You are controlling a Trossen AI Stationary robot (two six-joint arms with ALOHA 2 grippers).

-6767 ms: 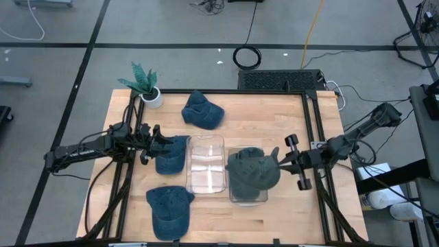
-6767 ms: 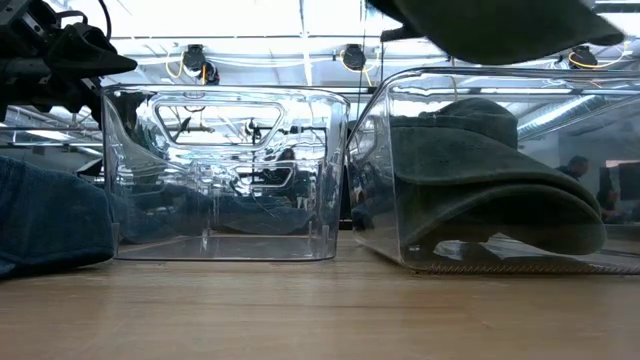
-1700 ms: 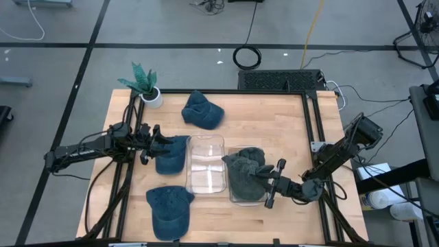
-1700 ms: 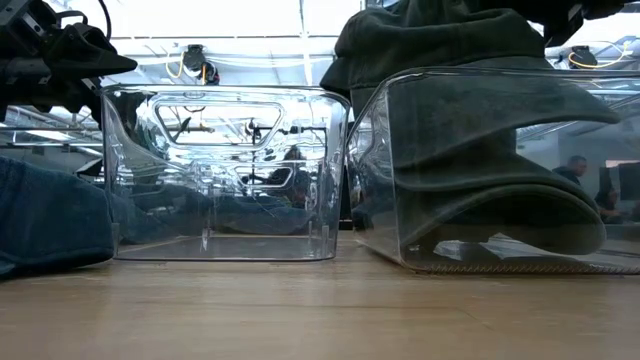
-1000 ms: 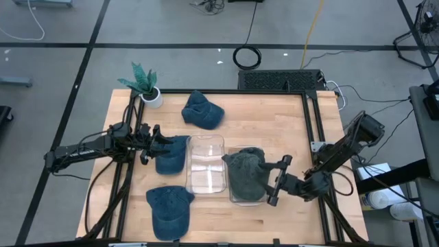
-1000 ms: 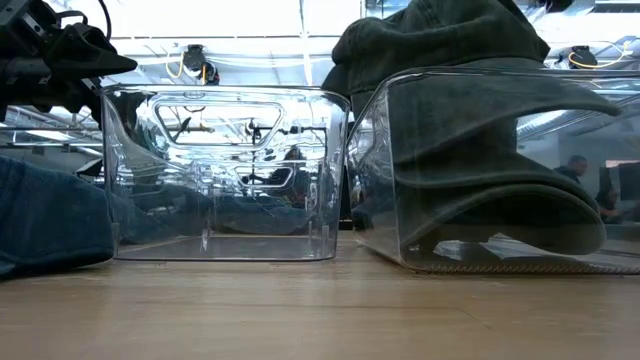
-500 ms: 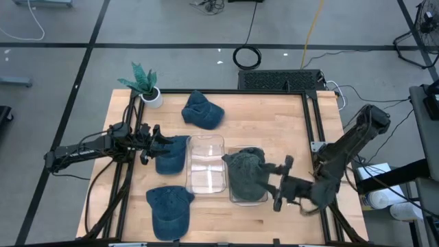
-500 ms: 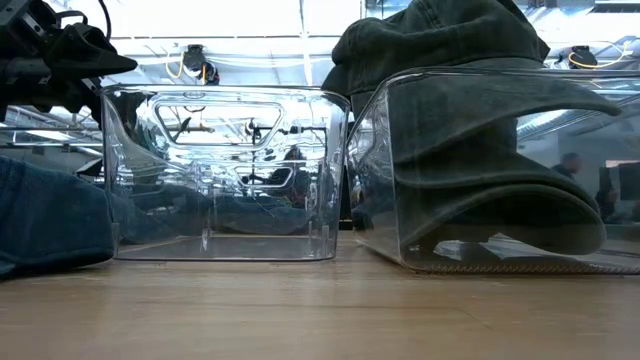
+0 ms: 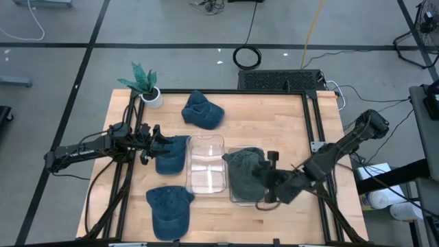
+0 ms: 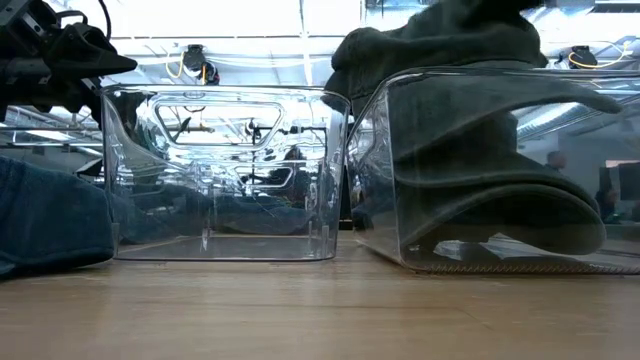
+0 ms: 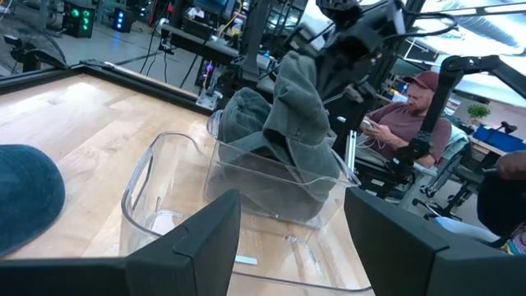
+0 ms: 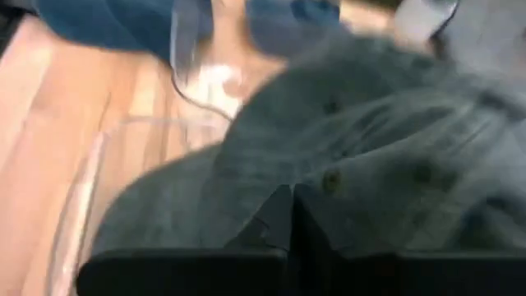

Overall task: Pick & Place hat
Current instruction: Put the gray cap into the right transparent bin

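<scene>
A grey-green hat (image 9: 241, 170) tops a pile in the right clear bin (image 9: 247, 201) and bulges above its rim in the low view (image 10: 440, 45). My right gripper (image 9: 264, 180) sits at the pile's right side, shut, with the hat filling its wrist view (image 12: 353, 140). My left gripper (image 9: 147, 142) is open and hovers at the left edge of a blue hat (image 9: 171, 155) that lies flat on the table. It faces the empty clear bin (image 11: 164, 197). Seen from the left wrist, the right arm (image 11: 353, 33) stands over the grey hat (image 11: 296, 99). My right gripper pushes its shut fingers (image 12: 271, 226) against the top hat's crown (image 12: 329, 177). It comes slanting down from the table's right. The hat stays on the pile in the bin, its upper part standing above the rim (image 10: 460, 75).
The empty clear bin (image 9: 206, 165) stands just left of the filled one. Two more blue hats lie on the table, one far (image 9: 202, 110) and one near (image 9: 168, 209). A potted plant (image 9: 145, 86) stands at the far left corner. People sit beyond the table.
My right gripper has moved from the bin's right side toward the table's left and down onto the hat pile, turning as it went. In the low view the top hat's crown has shifted and sunk a little. The left arm has kept still.
</scene>
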